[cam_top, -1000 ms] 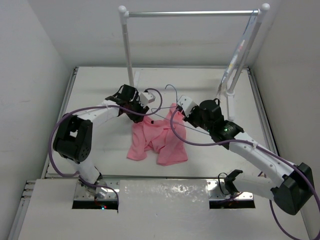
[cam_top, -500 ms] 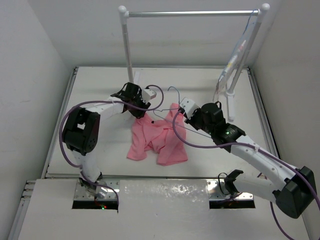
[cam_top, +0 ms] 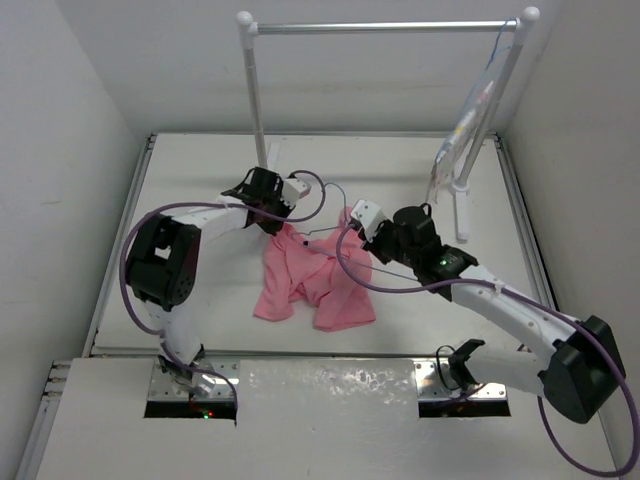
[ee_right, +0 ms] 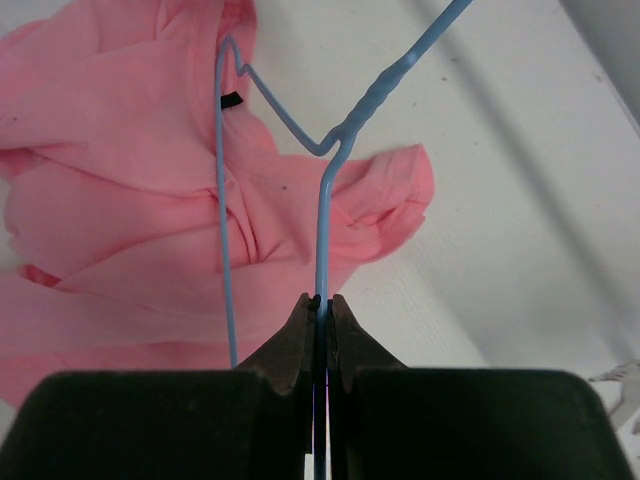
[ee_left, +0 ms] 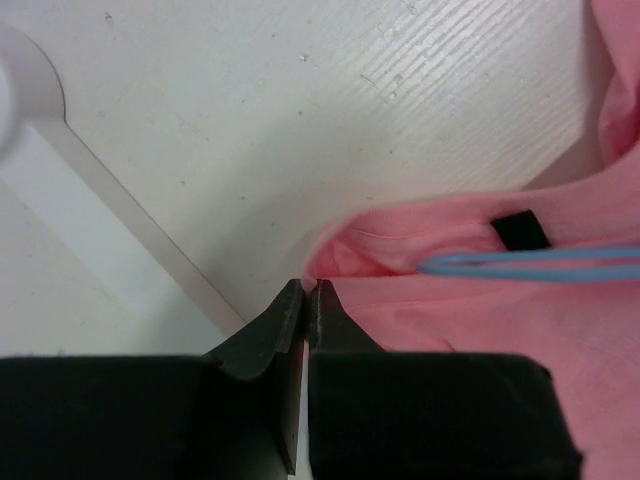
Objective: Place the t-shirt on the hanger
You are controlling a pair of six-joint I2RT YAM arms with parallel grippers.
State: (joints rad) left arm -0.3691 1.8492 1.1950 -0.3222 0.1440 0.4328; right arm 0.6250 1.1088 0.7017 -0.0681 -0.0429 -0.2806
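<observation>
The salmon-pink t-shirt (cam_top: 312, 282) lies crumpled on the white table between the arms. My left gripper (cam_top: 290, 226) is at the shirt's upper left edge, shut on a fold of pink fabric by the neck opening (ee_left: 470, 320). My right gripper (cam_top: 352, 238) is shut on the thin pale blue wire hanger (ee_right: 322, 200) and holds it over the shirt's (ee_right: 120, 200) upper part. One hanger corner reaches the neck by the black tag, and that wire shows in the left wrist view (ee_left: 530, 263). In the top view the hanger (cam_top: 322, 234) is faint.
A white clothes rack stands at the back, with a left post (cam_top: 254, 90), a top bar (cam_top: 380, 27) and a right post (cam_top: 490, 100). A pale printed cloth (cam_top: 468, 118) hangs by the right post. A rack foot (ee_left: 90, 190) lies near the left gripper.
My right gripper has held the hanger nearly in place over the shirt's top edge. My left arm has folded in, and its gripper has stayed at the shirt's upper left edge.
</observation>
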